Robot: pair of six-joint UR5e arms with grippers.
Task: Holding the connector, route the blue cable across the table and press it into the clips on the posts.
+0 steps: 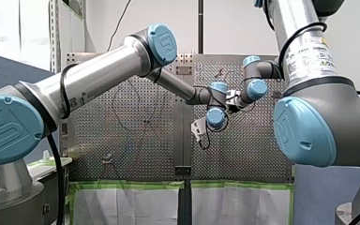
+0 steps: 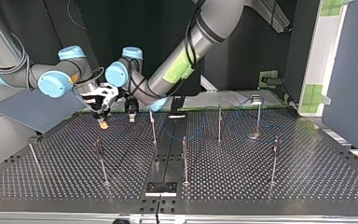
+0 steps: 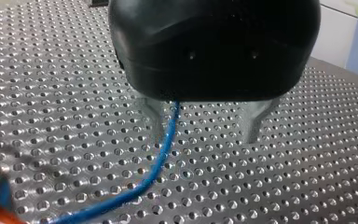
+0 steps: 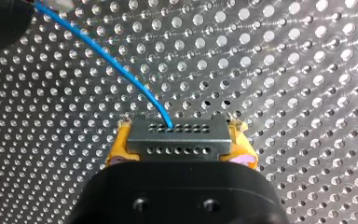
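In the right wrist view my right gripper (image 4: 182, 144) has its yellow pads (image 4: 120, 144) shut on a dark grey connector (image 4: 177, 130) with rows of small holes. The blue cable (image 4: 107, 56) leaves the connector and runs ahead to my black left gripper. In the left wrist view my left gripper (image 3: 204, 137) hangs low over the plate. Its metal fingers (image 3: 256, 121) stand apart, and the cable (image 3: 165, 149) passes close beside one of them. At the top view's far left, my right gripper (image 2: 101, 109) and my left gripper (image 2: 131, 112) are close together.
Several thin posts stand on the perforated table (image 2: 307, 177), among them one near the grippers (image 2: 153, 126), one at the middle (image 2: 184, 158) and one further right (image 2: 219, 123). Loose blue cable (image 2: 177, 133) lies between them. A small black block (image 2: 161, 188) sits at the near edge.
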